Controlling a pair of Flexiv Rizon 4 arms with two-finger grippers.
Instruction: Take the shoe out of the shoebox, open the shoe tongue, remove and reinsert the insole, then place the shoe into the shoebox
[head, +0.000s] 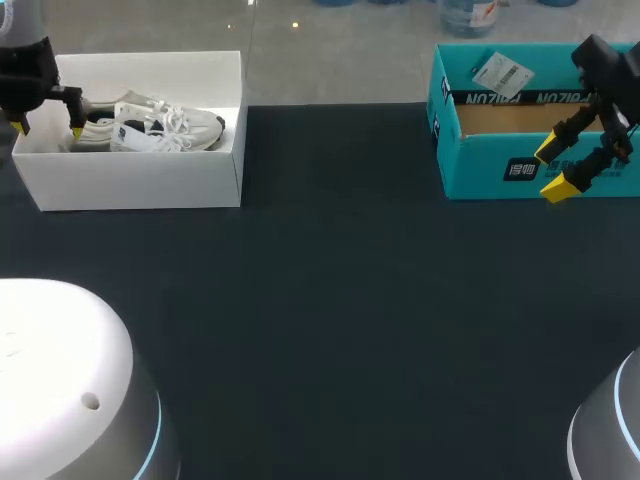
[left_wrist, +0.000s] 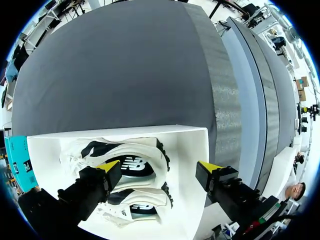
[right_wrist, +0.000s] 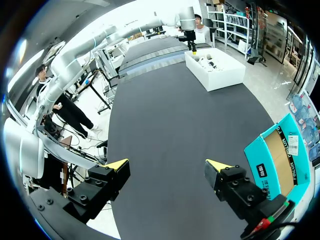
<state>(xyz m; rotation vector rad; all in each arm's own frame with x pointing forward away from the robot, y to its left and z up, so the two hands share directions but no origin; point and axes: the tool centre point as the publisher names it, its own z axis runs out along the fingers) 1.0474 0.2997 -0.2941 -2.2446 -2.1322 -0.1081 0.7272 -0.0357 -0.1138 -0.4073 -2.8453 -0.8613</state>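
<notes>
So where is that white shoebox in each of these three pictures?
Head view: the white shoebox sits at the far left of the table, under the left gripper.
Left wrist view: the shoebox is directly under the open gripper, with sneakers inside.
Right wrist view: it looks small, far across the table ahead of the right gripper.
Shared landmark: the teal box.

Lighting: even and diffuse, from overhead; no hard shadows.
The matte dark table takes the light flatly in the head view, without glare. In the right wrist view it pales to a soft sheen toward its far end. The white shoebox is the brightest item, its front wall a shade greyer than its rim. In the left wrist view its floor nears white-out, and the white shoe reads mainly by its dark parts.
</notes>
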